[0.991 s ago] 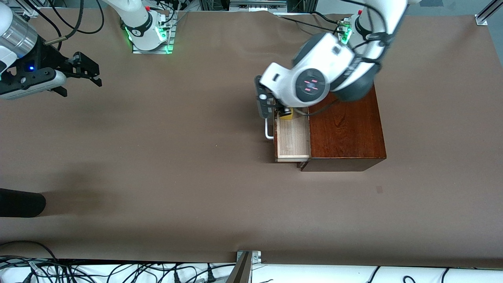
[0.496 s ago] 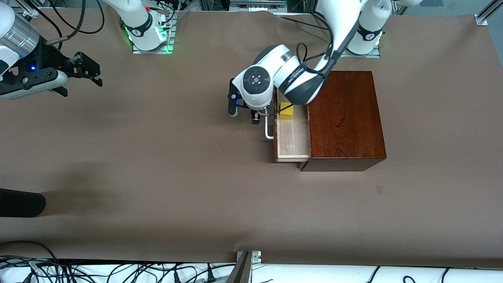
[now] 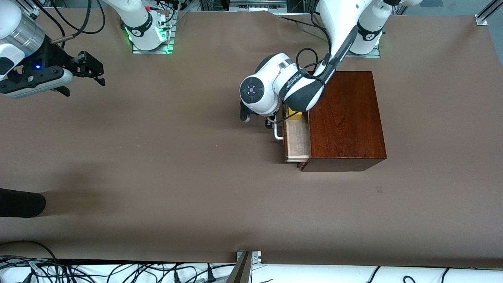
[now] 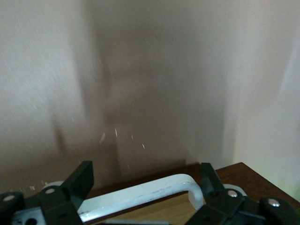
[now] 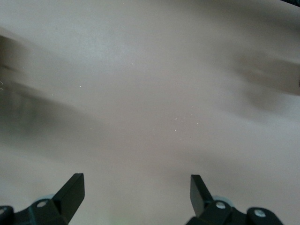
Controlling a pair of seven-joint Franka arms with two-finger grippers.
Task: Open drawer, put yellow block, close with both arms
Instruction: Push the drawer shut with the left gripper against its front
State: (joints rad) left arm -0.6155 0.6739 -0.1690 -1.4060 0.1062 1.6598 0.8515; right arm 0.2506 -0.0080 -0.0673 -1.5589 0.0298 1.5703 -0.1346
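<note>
A big table (image 3: 157,177) with a plain brown cover fills the front view. Cables lie along its near edge.

The drawer (image 3: 297,139) sticks partway out of a dark, shiny wooden box (image 3: 346,118). The box sits toward the left arm's end of the table. The drawer's pale wood floor shows, and its white handle (image 3: 278,133) points toward the right arm's end. The yellow block (image 3: 294,115) is inside the drawer, at the end farther from the front camera. The left arm's big white and grey wrist hides most of it, so only a small yellow bit shows.

The left gripper (image 3: 257,116) is down low, right at the drawer's handle. In the left wrist view, the left gripper (image 4: 145,180) has its two black fingers spread apart, one on each side of the white handle (image 4: 140,194). They do not squeeze the bar. A strip of pale wood and the red-brown drawer front show just past the handle.

The right gripper (image 3: 88,72) hangs over bare table, well apart from the box, and that arm waits. In the right wrist view its fingers (image 5: 70,192) are wide apart with nothing between them.

There is small writing on the left arm's grey band, but it is too small to read. A dark, round thing (image 3: 19,202) pokes in at the edge of the table, nearer the front camera. Only the wrist view shows the fingers around the handle; only the front view shows the block.
</note>
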